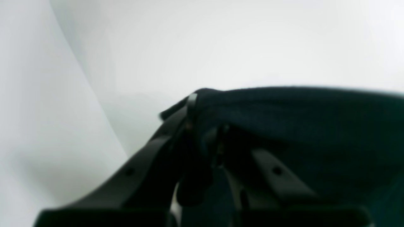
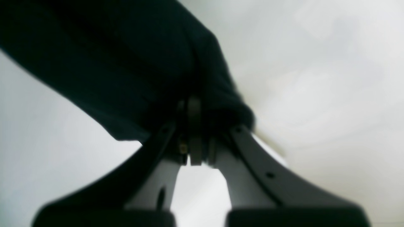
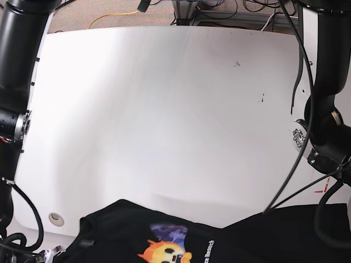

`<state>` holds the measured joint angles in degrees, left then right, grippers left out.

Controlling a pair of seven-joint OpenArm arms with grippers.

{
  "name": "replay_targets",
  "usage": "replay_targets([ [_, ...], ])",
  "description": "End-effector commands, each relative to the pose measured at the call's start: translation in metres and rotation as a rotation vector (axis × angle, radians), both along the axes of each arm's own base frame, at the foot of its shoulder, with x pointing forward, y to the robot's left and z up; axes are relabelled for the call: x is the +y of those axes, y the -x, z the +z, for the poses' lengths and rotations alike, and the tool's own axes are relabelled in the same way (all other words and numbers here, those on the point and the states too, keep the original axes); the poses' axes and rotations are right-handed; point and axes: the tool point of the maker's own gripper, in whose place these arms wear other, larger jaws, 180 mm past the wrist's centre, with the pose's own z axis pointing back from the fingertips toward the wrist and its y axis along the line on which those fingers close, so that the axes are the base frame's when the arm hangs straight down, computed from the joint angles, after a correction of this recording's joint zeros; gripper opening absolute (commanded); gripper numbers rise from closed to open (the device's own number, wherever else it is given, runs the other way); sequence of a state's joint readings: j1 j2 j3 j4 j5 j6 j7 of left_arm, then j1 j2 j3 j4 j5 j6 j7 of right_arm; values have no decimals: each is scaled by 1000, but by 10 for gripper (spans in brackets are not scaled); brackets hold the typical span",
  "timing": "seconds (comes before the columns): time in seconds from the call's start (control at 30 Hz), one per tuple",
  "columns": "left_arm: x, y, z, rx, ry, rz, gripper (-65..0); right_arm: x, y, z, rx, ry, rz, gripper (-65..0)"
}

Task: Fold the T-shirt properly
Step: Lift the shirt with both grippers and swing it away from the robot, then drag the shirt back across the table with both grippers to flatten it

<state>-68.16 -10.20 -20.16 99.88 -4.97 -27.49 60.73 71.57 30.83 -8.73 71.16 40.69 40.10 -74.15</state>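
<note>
A white table (image 3: 164, 98) fills most of the base view, with a black robot arm rising at each side edge. The T-shirt (image 3: 219, 244) is black fabric bunched along the near edge of the table, spreading from near the left corner across to the right. It carries a colourful print (image 3: 167, 249) (orange, purple and some white lettering) facing up near the middle of that near edge.

In the left wrist view, the left gripper (image 1: 205, 126) has its fingers pressed together, pinching a fold of the dark fabric, which stretches away to the right above the white surface.

In the right wrist view, the right gripper (image 2: 194, 126) is likewise clamped on a bunch of the fabric, which drapes up and to the left. Both close views are blurred.
</note>
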Motion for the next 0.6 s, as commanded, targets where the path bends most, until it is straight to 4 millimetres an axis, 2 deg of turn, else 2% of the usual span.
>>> replay_targets([
  [0.0, -5, 6, 9, -39, -17, -10, -650, -4, 4, 38, -92, -14, -1, -650],
  [0.07, -7, -1, -14, 8, -24, -11, -650, -12, 6, 35, -77, 0, -22, -650],
  [0.13, -7, -1, -26, 28, -29, -6, -650, -18, 7, 36, -78, 6, -34, -650],
  [0.27, -14, -4, -78, 126, -82, -8, -650, -27, 22, 58, -171, -1, -47, -650],
  [0.4, -21, -8, -141, 257, -101, -26, -650, -45, 28, -6, -78, -64, -84, -650],
  [0.47, -26, -8, -167, 309, -92, -39, -650, -48, 32, -27, -50, -70, -93, -650],
  [0.5, -28, -5, -185, 342, -92, -42, -650, -51, 38, -47, -21, -76, -103, -650],
  [0.57, -30, -2, -208, 390, -98, -50, -650, -59, 46, -73, 17, -88, -126, -650],
])
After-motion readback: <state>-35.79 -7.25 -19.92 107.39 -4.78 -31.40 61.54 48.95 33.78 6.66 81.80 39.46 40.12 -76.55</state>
